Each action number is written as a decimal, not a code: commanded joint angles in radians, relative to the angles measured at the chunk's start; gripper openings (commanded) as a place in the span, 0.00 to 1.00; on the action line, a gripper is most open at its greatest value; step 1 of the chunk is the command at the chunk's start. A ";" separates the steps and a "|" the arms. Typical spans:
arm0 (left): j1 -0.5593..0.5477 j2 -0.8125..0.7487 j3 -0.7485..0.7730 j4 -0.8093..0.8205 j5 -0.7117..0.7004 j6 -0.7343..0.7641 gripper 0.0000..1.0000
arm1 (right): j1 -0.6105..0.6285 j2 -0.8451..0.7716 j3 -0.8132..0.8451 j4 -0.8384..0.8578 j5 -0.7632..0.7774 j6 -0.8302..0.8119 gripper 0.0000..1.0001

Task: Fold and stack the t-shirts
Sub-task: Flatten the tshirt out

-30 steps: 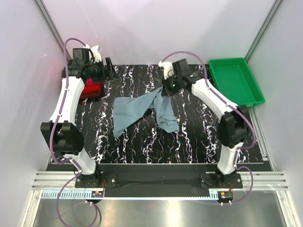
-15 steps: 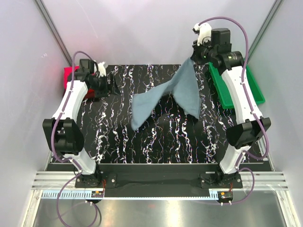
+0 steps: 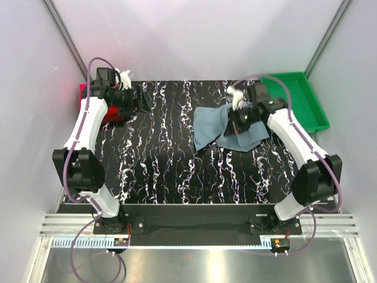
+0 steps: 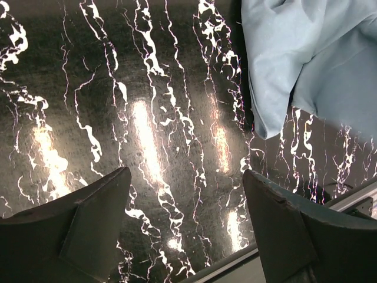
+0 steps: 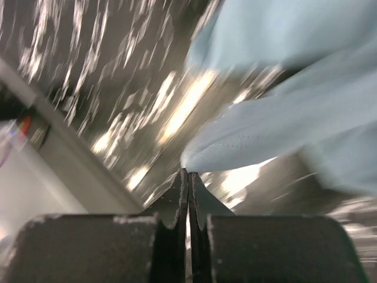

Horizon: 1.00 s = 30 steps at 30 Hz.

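The dusty grey-blue t-shirt lies bunched on the right half of the black marbled table. My right gripper is raised over it, jaws shut on an edge of the cloth; in the right wrist view the gripper pinches the shirt at its tips. My left gripper is open and empty at the back left. In the left wrist view the gripper hangs over bare table, with the shirt at the top right. A folded red shirt and a magenta one show partly behind the left arm.
A green plastic tray stands at the back right, just beyond the right arm. The table's metal front edge shows below the left fingers. White walls enclose the table on three sides.
My right gripper lifted the grey-blue shirt high toward the back right, then came down; the shirt has moved from the table's middle to its right half. The left arm barely moved.
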 commanded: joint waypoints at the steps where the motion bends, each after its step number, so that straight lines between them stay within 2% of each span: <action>1: -0.002 0.026 0.063 0.030 0.036 -0.005 0.82 | 0.025 -0.031 -0.105 0.007 -0.187 0.101 0.07; 3: -0.002 0.032 0.084 0.028 0.032 -0.005 0.82 | 0.025 -0.016 -0.070 0.017 -0.165 0.099 0.32; 4: -0.002 0.036 0.091 0.028 0.033 -0.005 0.82 | 0.022 -0.006 -0.044 0.018 -0.111 0.081 0.39; 8: -0.002 0.052 0.109 0.030 0.030 -0.007 0.82 | -0.050 0.076 0.106 0.067 0.042 0.088 0.53; 11: -0.002 0.061 0.108 0.033 0.035 -0.010 0.82 | -0.089 0.138 0.146 0.084 0.120 0.075 0.53; 12: -0.002 0.062 0.106 0.033 0.036 -0.010 0.82 | -0.089 0.151 0.146 0.087 0.147 0.055 0.50; 15: -0.002 0.067 0.104 0.033 0.033 -0.010 0.82 | -0.087 0.184 0.113 0.086 0.220 -0.078 0.42; 16: -0.003 0.067 0.104 0.031 0.033 -0.010 0.82 | -0.087 0.188 0.091 0.089 0.265 -0.112 0.41; 19: -0.002 0.058 0.100 0.030 0.030 -0.004 0.83 | -0.087 0.156 -0.084 0.131 0.332 -0.278 0.41; 22: -0.002 0.050 0.089 0.022 0.021 0.007 0.83 | -0.087 0.089 -0.249 0.245 0.367 -0.405 0.40; 30: -0.002 0.059 0.083 0.039 0.029 -0.011 0.83 | -0.087 0.021 -0.370 0.305 0.428 -0.459 0.37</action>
